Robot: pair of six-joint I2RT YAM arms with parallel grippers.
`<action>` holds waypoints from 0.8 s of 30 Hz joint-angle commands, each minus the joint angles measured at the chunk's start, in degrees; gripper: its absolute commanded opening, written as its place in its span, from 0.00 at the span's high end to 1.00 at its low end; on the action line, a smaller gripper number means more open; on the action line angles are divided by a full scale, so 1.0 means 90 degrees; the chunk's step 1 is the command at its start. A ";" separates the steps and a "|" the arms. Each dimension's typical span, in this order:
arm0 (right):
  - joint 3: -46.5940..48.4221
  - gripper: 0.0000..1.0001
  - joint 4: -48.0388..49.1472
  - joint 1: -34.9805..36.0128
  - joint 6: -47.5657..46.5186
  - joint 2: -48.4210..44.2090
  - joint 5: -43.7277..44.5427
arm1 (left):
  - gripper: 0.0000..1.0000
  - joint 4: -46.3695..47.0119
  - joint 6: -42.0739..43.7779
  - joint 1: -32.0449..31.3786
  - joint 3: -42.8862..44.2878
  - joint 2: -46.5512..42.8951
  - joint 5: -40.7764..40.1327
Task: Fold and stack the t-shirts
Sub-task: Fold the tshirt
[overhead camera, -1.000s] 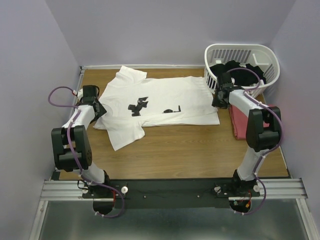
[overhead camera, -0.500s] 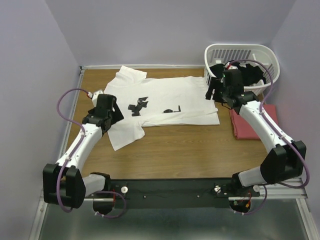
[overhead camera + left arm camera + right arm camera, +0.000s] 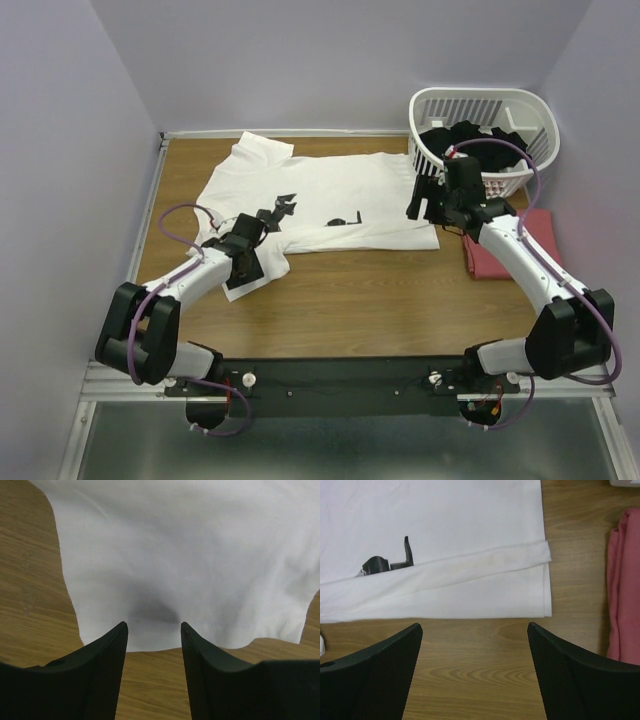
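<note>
Presently in view: a large white cotton t-shirt point(image 3: 330, 195) lies spread flat on the wooden tabletop point(image 3: 380, 300), its bottom hem just beside the white slatted plastic basket point(image 3: 480, 93). A salmon-red t-shirt point(image 3: 482, 258), apparently folded, lies on the near side of that basket.
Left gripper point(image 3: 243, 262): fingers apart and empty, low over the sleeve hem at the shirt end farthest from the basket.
Right gripper point(image 3: 425, 205): fingers wide apart and empty, hovering over the hem corner nearest the basket.
Risk, sleeve: the left wrist view shows the fingers straddling only the very edge of the cloth. A shallow pinch would probably let the soft cotton slip out on lifting.
Risk, hem corner: the right wrist view shows a doubled-over band along the shirt's near side edge. Closing on the upper layer alone would likely leave the lower layer behind and spoil the fold.
Risk, symmetry: the two grasp points lie far apart, so unequal lifting could skew or bunch the shirt.
Risk, neighbour: only a strip of bare wood separates the salmon-red t-shirt from the hem corner. A descent drifting towards it could snag it and disturb it.
</note>
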 commanded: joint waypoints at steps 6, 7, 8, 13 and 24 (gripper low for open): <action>-0.0352 0.07 -0.0084 0.0010 -0.0016 -0.0363 0.0064 | 0.49 0.0409 -0.0215 -0.0097 -0.0231 0.0462 -0.0216; -0.0362 0.07 -0.0084 0.0000 -0.0016 -0.0363 0.0074 | 0.50 0.0419 -0.0225 -0.0116 -0.0231 0.0491 -0.0216; -0.0372 0.07 -0.0084 0.0000 -0.0026 -0.0363 0.0093 | 0.55 0.0429 -0.0254 -0.0145 -0.0250 0.0540 -0.0206; -0.0352 0.07 -0.0084 0.0000 -0.0065 -0.0353 0.0133 | 0.79 0.0410 -0.0313 -0.0204 -0.0241 0.0657 -0.0216; -0.0352 0.07 -0.0084 0.0000 -0.0143 -0.0324 0.0035 | 1.00 -0.0410 0.0301 -0.0214 0.1437 0.0734 -0.1190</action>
